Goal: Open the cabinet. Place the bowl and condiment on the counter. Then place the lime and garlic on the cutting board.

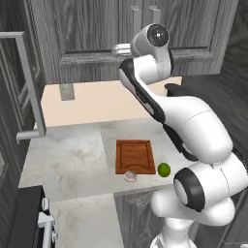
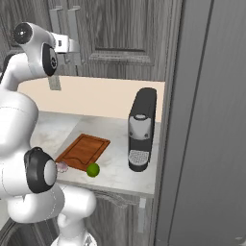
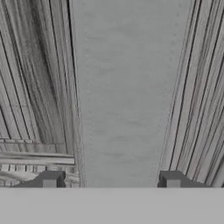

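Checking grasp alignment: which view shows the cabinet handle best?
Hand view: the handle runs broad and close between the two fingers. Left base view shows just two handle tops above the arm; right base view shows the pair, partly behind the hand.

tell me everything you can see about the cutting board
The cutting board is a rectangular reddish-brown wooden slab with a groove running round its rim. It lies flat on the pale marbled counter, near the front edge, with nothing on top of it. A garlic bulb sits at its front edge, touching or nearly so, and a green lime lies just off its front right corner.
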